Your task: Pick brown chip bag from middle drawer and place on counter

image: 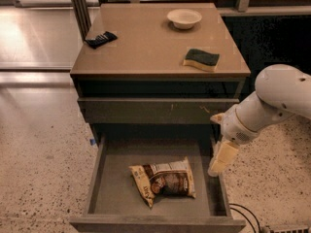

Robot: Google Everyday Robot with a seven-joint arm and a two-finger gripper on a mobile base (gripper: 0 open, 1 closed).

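The brown chip bag (164, 181) lies flat on the floor of the open middle drawer (116, 178), near its middle. The gripper (217, 165) hangs from the white arm over the drawer's right side wall, to the right of the bag and above it, not touching it. It holds nothing. The tan counter (146, 42) tops the cabinet above the drawer.
On the counter stand a white bowl (184, 18) at the back, a green and yellow sponge (201, 59) at the right and a small black packet (100, 39) at the left. A shut drawer front (155, 110) sits above the open drawer. Speckled floor lies all around.
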